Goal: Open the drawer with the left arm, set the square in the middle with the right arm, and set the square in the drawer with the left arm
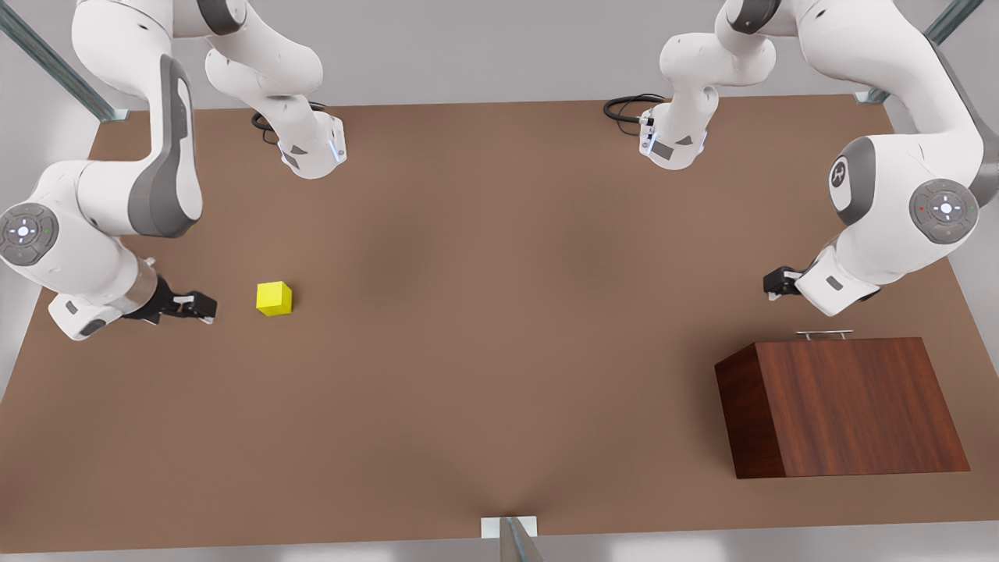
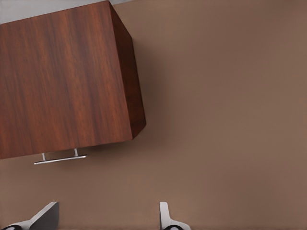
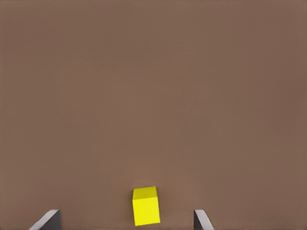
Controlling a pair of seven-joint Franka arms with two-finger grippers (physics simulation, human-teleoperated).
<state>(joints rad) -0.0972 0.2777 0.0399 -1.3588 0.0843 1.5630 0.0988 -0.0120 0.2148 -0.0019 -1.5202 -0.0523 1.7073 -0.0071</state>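
Nothing completed: dark reddish-brown wooden drawer (image 1: 843,406) apparently closed at front view's right, left gripper (image 2: 105,218) spread near its silver handle (image 2: 60,159); small yellow cube (image 1: 274,298) far left, right gripper (image 3: 125,220) spread beside it

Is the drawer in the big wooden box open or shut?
Shut. The drawer's silver handle sits close against the wooden box, and no tray sticks out.
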